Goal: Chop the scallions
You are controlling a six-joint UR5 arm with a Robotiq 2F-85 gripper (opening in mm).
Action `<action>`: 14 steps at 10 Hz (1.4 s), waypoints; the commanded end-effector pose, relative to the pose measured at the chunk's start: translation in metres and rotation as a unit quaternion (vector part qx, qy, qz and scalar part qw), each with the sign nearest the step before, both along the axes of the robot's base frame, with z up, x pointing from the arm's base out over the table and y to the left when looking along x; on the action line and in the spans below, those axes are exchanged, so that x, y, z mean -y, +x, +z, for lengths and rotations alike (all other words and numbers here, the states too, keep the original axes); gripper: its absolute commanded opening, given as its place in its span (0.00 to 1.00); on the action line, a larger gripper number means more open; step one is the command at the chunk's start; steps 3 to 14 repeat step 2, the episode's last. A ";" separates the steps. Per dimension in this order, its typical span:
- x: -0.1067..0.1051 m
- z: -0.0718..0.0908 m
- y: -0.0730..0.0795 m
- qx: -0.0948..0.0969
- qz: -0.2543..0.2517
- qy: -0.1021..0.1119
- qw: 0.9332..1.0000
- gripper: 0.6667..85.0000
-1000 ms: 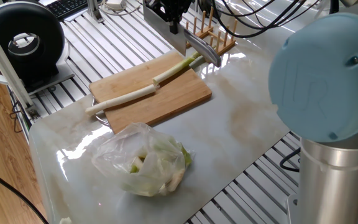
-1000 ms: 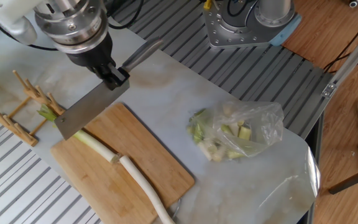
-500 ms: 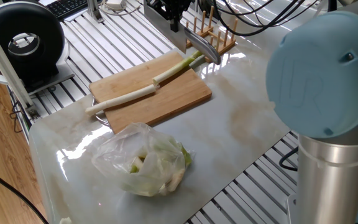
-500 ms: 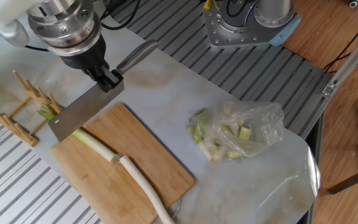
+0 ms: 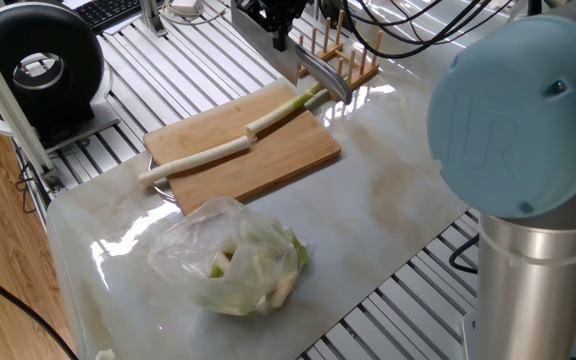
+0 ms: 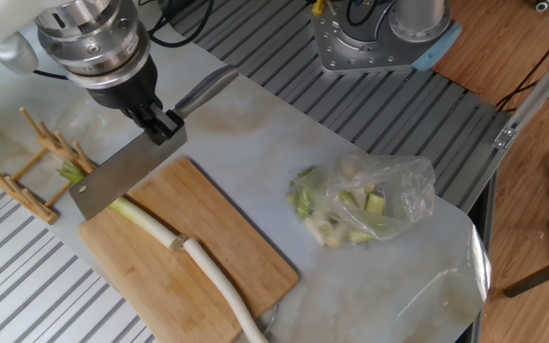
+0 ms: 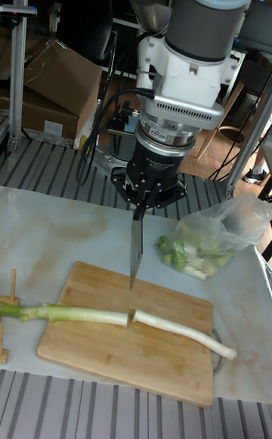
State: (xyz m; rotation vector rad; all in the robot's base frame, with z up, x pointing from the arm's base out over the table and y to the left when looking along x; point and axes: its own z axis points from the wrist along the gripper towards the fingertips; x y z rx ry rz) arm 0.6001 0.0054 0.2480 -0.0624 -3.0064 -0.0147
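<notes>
The scallions lie on the wooden board [image 6: 213, 233] as two cut lengths. One is a white length [image 6: 219, 281] [image 5: 198, 157] [image 7: 181, 330]. The other is a greener length [image 6: 143, 218] [image 5: 286, 108] [image 7: 72, 314], whose leafy tip runs off the board's end. My gripper [image 6: 165, 124] [image 7: 140, 210] is shut on a cleaver-like knife. Its blade [image 6: 112, 177] [image 7: 136, 251] hangs edge-down over the board, about in line with the gap between the two lengths. The handle [image 6: 206, 86] [image 5: 325, 80] sticks out behind the fingers. I cannot tell whether the blade touches the stalk.
A clear plastic bag [image 6: 365, 205] [image 5: 233, 258] of pale green vegetable pieces lies on the marble slab beside the board. A wooden peg rack [image 6: 27, 181] [image 5: 348, 55] stands just past the board's end. The arm's base [image 6: 379, 33] is at the slab's far edge.
The gripper and knife have shifted a little across the stalk, the way the blade's tip points, and slightly lower. The scallion lengths, board and bag have not moved.
</notes>
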 end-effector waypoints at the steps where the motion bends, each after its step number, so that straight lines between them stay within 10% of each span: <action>1: -0.002 0.000 0.002 0.003 0.001 0.006 1.000 0.01; 14: -0.002 0.000 0.002 0.003 0.001 0.004 1.000 0.01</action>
